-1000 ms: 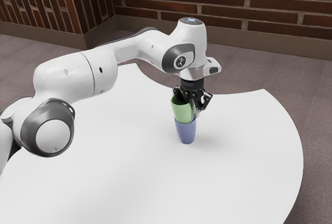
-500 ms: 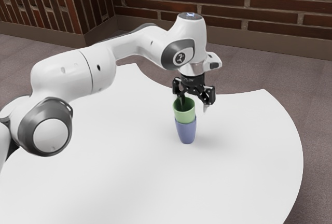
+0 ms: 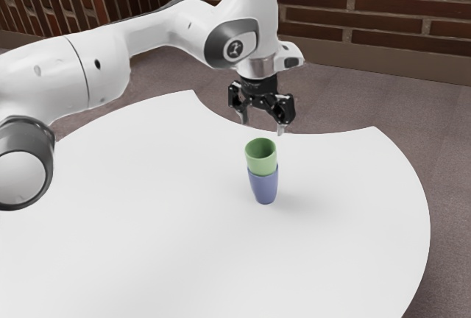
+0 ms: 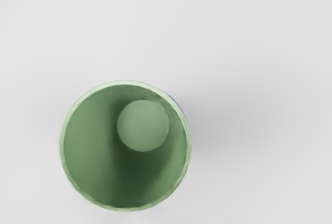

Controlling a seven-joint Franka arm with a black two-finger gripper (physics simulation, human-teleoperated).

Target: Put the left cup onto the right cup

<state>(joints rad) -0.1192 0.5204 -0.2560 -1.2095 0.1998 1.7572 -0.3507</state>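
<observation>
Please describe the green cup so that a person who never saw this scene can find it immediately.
Look at the white table in front of the brick wall. Near its middle, under the open gripper, two cups stand stacked. The green cup is the upper one, nested in the blue cup.

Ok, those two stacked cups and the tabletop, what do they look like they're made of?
Green cup: looks like matte plastic, with even colour, soft shading inside and no glints; unglazed ceramic is possible. Blue cup: same dull, uniform look, probably plastic too. Table: smooth flat white with no grain or seams, likely laminate or painted board. All judged from a render, so these are guesses.
</observation>
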